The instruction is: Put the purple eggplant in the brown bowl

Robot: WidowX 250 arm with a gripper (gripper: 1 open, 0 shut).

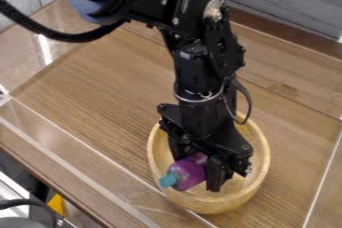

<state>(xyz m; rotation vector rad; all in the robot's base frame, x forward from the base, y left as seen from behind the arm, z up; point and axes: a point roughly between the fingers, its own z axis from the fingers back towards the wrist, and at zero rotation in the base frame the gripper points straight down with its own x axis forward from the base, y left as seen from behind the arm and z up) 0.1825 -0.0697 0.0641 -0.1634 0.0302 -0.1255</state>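
The brown bowl (254,162) sits on the wooden table near the front right. My black gripper (201,168) points straight down into it and is shut on the purple eggplant (189,175). The eggplant is held at about the height of the bowl's rim with its teal-blue stem cap (167,182) toward the left rim. The fingers cover the eggplant's right half.
A clear plastic wall (67,167) runs along the table's front and left edges. The wooden tabletop (100,87) stretches to the left and behind the bowl. A pale panelled wall (287,2) stands at the back.
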